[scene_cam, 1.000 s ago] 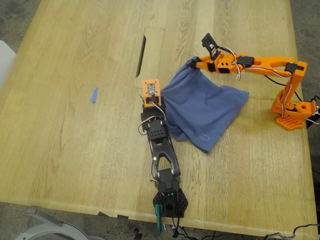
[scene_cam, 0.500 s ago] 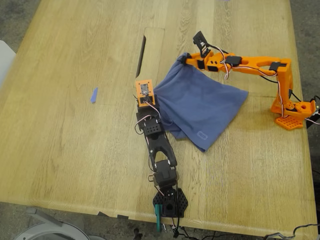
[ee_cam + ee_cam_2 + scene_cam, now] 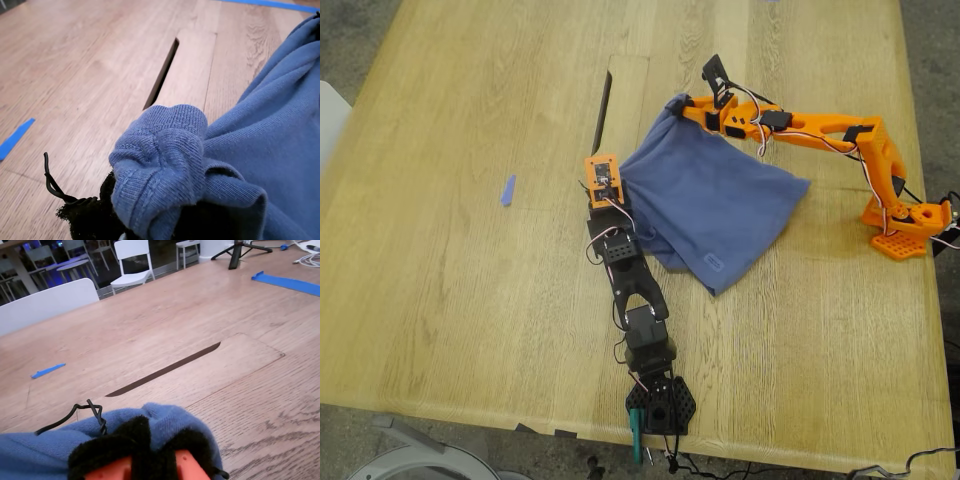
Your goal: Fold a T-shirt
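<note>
1. The T-shirt [image 3: 715, 205] is slate-blue cotton, bunched and partly doubled over on the wooden table.
2. Two corners are lifted, at the exterior view's ten and twelve o'clock of the cloth.
3. The rest trails toward five o'clock.

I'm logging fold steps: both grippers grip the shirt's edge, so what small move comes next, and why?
Probably draw my first gripper and my second gripper slightly toward the exterior view's left, together: each clamps an edge of the slate-blue cotton T-shirt, whose trailing part lies rumpled, not flat.
</note>
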